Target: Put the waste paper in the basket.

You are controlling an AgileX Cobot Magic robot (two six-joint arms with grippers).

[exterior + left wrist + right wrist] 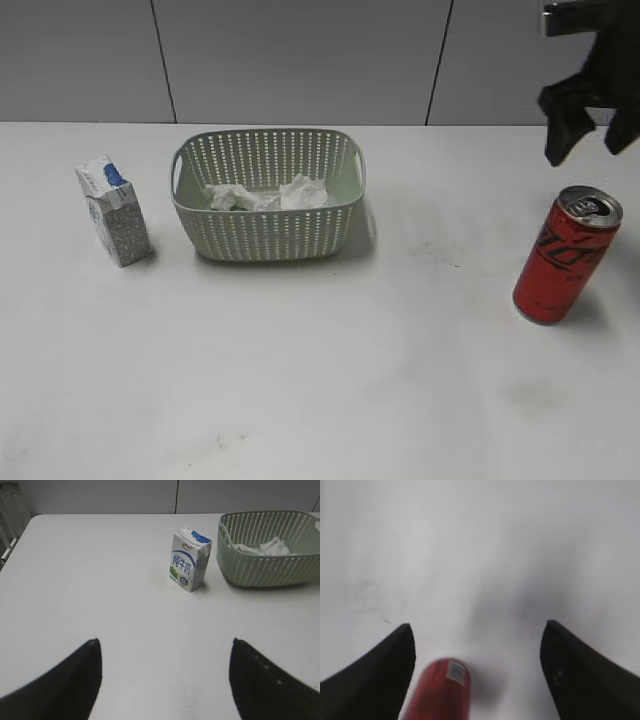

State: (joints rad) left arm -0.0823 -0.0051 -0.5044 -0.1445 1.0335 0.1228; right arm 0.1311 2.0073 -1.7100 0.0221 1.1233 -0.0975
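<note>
Waste paper point(265, 195) lies inside the basket point(268, 236), well apart from both spread-open, empty hands point(165, 680) point(477, 652).

We see a small white-and-blue milk carton point(113, 211) standing upright at the left of the white desk point(320, 380), and a red soda can point(566, 255) standing well apart at the right.
</note>
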